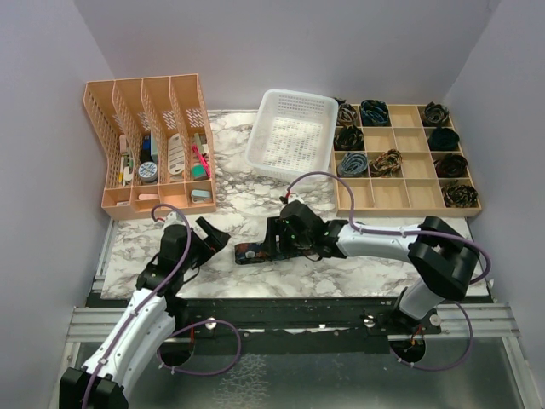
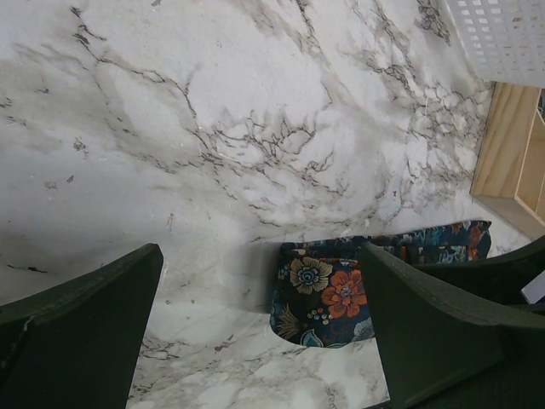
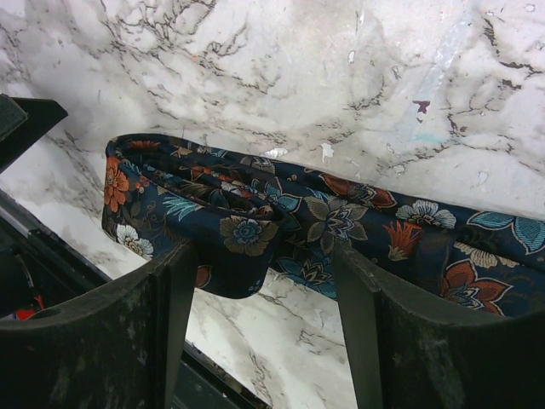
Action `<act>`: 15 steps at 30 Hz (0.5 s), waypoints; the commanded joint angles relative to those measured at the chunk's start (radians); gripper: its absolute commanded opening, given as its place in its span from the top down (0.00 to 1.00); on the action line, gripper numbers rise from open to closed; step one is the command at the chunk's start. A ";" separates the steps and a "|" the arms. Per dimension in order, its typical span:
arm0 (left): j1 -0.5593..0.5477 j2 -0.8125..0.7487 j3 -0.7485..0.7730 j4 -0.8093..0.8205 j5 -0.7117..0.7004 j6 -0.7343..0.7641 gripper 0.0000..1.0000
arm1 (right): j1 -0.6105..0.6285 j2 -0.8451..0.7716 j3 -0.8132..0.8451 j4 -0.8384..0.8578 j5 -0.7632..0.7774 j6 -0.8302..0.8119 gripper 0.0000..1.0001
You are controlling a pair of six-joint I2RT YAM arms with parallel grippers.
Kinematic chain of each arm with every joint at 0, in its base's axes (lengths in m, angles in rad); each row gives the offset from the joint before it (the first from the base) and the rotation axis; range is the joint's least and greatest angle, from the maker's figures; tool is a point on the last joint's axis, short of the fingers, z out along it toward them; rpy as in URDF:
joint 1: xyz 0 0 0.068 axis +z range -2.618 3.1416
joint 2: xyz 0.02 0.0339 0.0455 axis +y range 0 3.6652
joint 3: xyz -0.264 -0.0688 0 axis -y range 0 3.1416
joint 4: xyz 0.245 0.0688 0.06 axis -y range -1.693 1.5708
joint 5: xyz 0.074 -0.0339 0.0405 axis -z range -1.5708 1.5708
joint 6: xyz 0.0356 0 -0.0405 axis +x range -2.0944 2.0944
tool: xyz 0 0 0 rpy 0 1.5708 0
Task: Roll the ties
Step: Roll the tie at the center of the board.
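From above, one long narrow necktie of dark navy fabric with red, blue and white flowers (image 1: 249, 253) lies on the white grey-veined marble tabletop (image 1: 383, 273), near its front edge and between my two arms. My right gripper (image 1: 277, 239) is down at it. My left gripper (image 1: 215, 236) hovers just beside its left end, spread wide and holding nothing. At the back right, a shallow wooden tray of square compartments (image 1: 407, 194) has rolled ties in several cells. A white perforated plastic basket (image 1: 292, 134) sits to its left.

Through my left wrist camera, both fingers frame marble and the necktie's end. The necktie's blunt, doubled-over end (image 2: 328, 294) sits close against the inner side of one finger (image 2: 443, 324). I cannot tell whether they touch.

Through my right wrist camera, the necktie (image 3: 324, 213) runs across behind my fingers, its end folded back into a loose loop that sags between them. My right gripper (image 3: 266, 256) straddles that loop with the jaws apart. Marble shows in the gap, so I judge nothing is clamped.

I take this as the first turn of the roll, barely begun. Next I should pinch the loop with my right gripper and turn it over along the length, probably with my left gripper steadying the fabric.
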 commanded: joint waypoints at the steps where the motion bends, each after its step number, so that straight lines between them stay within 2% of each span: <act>1: 0.006 -0.017 -0.023 0.024 0.047 0.002 0.01 | -0.001 0.022 0.034 -0.045 0.005 -0.001 0.31; 15: 0.006 0.035 -0.032 0.086 0.132 0.020 0.01 | -0.009 0.046 0.057 -0.093 0.049 -0.016 0.32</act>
